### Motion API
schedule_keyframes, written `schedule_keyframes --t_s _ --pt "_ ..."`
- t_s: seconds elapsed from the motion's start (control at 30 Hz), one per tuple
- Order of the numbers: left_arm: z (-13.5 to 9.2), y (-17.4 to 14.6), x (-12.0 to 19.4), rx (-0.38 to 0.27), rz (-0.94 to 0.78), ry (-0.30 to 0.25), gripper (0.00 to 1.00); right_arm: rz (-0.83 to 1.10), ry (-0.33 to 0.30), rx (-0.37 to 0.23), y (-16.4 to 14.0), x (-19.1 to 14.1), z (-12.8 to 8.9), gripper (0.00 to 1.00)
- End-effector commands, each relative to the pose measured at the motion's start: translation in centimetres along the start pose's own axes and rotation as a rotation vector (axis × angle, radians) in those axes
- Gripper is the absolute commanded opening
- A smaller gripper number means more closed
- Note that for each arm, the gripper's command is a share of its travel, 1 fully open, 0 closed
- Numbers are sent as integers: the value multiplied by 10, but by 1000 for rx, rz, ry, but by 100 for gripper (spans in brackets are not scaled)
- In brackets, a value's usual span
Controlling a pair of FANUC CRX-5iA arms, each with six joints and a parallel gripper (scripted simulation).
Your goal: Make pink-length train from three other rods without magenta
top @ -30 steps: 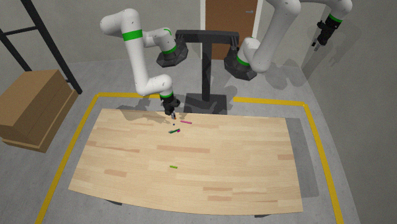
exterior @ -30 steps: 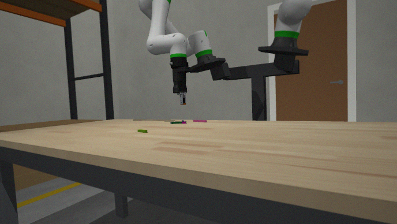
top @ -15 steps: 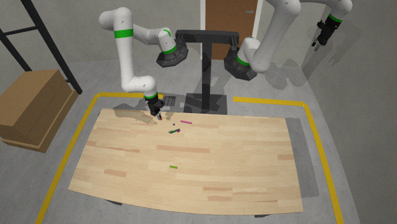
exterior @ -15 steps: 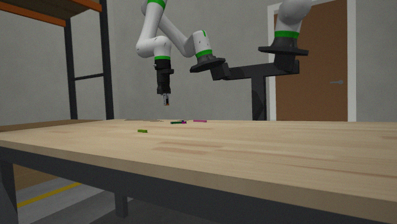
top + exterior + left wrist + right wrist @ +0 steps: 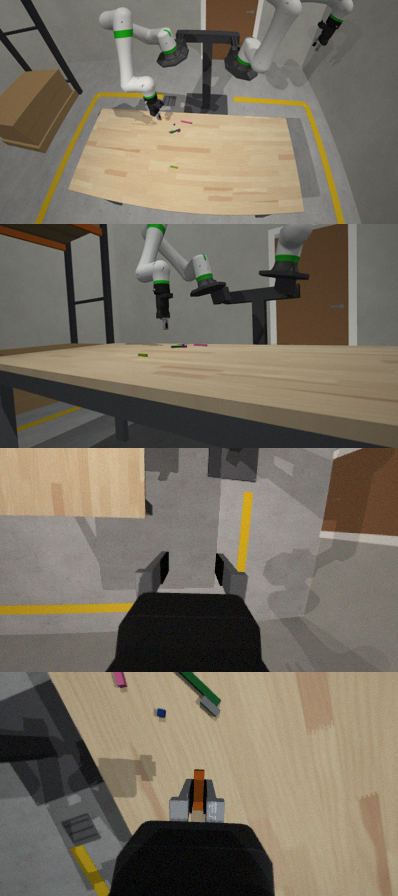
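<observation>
As the right gripper (image 5: 159, 118) (image 5: 165, 327) (image 5: 198, 789) hangs above the table (image 5: 231, 161) (image 5: 260, 380) (image 5: 100, 478) (image 5: 275, 762): its fingers are closed on the orange rod (image 5: 160, 119) (image 5: 166, 328) (image 5: 199, 789), one end pointing ahead.
Left gripper (image 5: 316, 47) (image 5: 192, 568): spread wide, nothing between its fingers, off beyond the table.
Pink rod (image 5: 186, 122) (image 5: 200, 345) (image 5: 119, 679): on the table, ahead and left of the holding fingers in the right wrist view; the measure, nine.
Blue rod (image 5: 174, 124) (image 5: 183, 344) (image 5: 161, 713): ahead-left, nearer than pink.
Grey rod (image 5: 171, 131) (image 5: 172, 347) (image 5: 209, 706): ahead, beside one end of the green rod (image 5: 176, 130) (image 5: 178, 346) (image 5: 200, 687).
Magenta rod (image 5: 179, 130) (image 5: 184, 346): by green's other end, barred.
Lime rod (image 5: 173, 167) (image 5: 143, 355): well apart from the tool, towards the table's long edge opposite the stand.
Sum: blue, grey and lime make nine; no allowed trio with orange does.
Likely purpose of hold: setting orange aside, clear of the pieces needed.
Train: not yet formed; orange laid end to end with another rod could make an unwanted one.
</observation>
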State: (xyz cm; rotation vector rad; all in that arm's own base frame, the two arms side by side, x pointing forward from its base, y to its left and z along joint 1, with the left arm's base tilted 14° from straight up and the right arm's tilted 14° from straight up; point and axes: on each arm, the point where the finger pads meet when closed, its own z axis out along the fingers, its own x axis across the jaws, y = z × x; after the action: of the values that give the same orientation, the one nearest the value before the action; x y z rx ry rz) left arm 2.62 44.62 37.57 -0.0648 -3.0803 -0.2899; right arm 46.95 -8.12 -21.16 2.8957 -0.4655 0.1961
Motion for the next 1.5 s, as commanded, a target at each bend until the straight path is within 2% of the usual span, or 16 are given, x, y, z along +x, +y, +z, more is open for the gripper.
schedule_keyframes --t_s 0.0,0.2,0.47,0.53,0.83,1.47 --pt "-1 0 0 -2 0 0 100 0 1 0 0 0 2 24" --pt "-1 0 0 -2 0 0 100 0 1 0 0 0 17 24" --pt "-1 0 0 -2 0 0 100 0 1 0 0 1 51 24" --pt "-1 0 0 -2 0 0 100 0 1 0 0 1 51 24" --pt "-1 0 0 -2 0 0 100 0 1 0 0 1 82 24" --pt "-1 0 0 -2 0 0 100 0 1 0 0 1 86 24"
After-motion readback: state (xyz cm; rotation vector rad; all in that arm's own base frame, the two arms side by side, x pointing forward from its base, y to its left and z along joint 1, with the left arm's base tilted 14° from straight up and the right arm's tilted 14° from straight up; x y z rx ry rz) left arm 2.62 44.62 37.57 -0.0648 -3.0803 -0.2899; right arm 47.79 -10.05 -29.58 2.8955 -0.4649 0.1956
